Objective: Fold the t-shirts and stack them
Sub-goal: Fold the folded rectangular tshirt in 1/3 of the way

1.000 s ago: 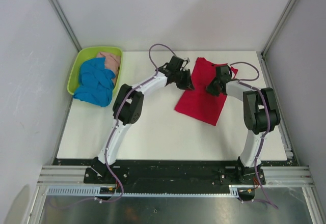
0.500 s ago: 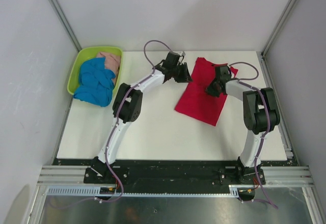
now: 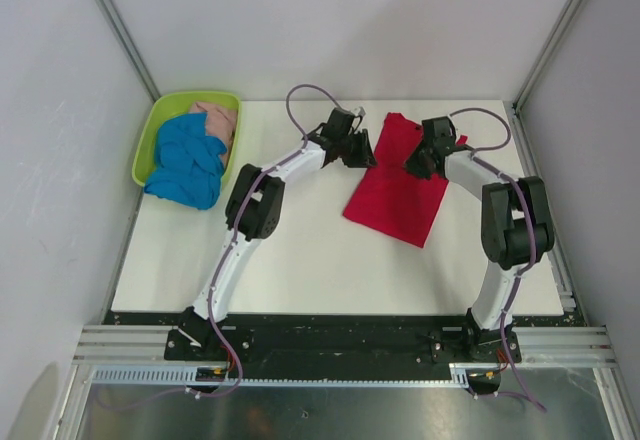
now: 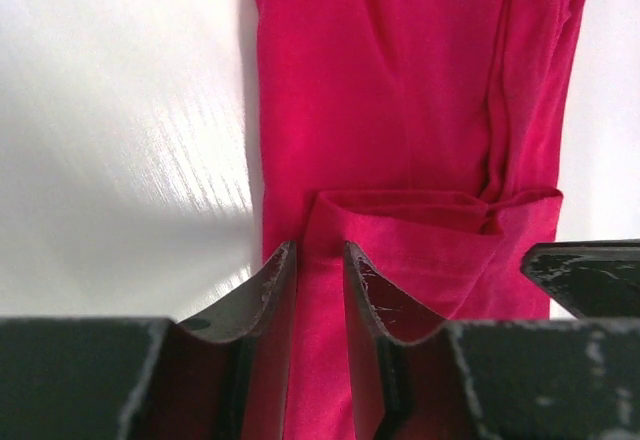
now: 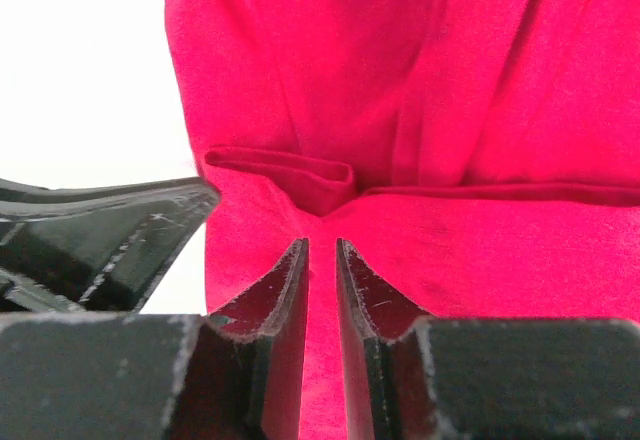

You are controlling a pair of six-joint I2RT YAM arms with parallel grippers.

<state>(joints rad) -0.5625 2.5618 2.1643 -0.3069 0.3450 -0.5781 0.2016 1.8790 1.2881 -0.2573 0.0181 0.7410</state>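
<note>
The red t-shirt lies folded in a long slab on the white table. My left gripper sits at its far left edge and my right gripper at its far right part. In the left wrist view a raised flap of the red t-shirt runs into the narrow gap of the left gripper; I cannot tell if it is pinched. The right gripper is nearly closed, above the red t-shirt with nothing between its fingers. A blue t-shirt and a pink t-shirt lie bunched in the basket.
The lime-green basket stands at the table's far left corner, with the blue cloth hanging over its near rim. Grey walls and metal posts close in three sides. Both arms arch inward over the far half of the table.
My right gripper has risen a little above the shirt. The left gripper has drifted slightly. The red shirt's outline is almost unchanged.
</note>
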